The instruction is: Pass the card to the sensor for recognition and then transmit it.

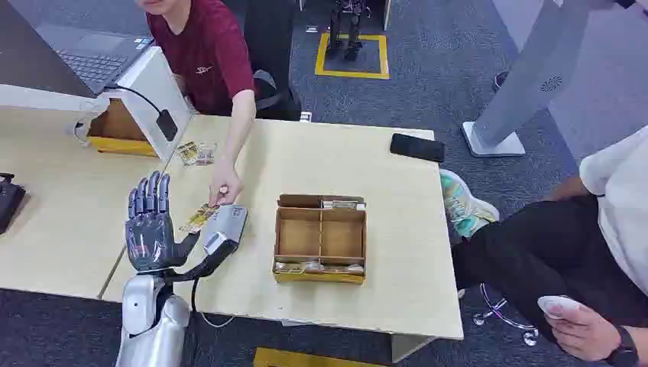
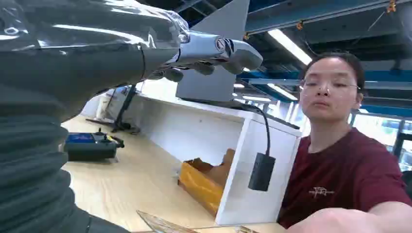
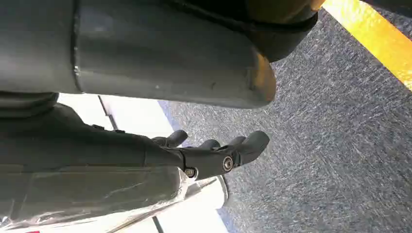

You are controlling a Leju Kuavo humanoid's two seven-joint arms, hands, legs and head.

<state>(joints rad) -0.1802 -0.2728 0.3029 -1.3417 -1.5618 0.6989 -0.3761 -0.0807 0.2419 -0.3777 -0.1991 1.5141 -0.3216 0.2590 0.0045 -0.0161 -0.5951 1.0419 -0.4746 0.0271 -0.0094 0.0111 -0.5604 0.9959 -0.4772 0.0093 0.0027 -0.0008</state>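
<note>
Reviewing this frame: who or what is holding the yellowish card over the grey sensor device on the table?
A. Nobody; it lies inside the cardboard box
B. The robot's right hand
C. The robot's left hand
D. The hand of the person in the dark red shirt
D: the person's hand pinches the yellowish card beside the grey sensor device, while the left robot hand stands open next to it, fingers spread and empty.
</note>
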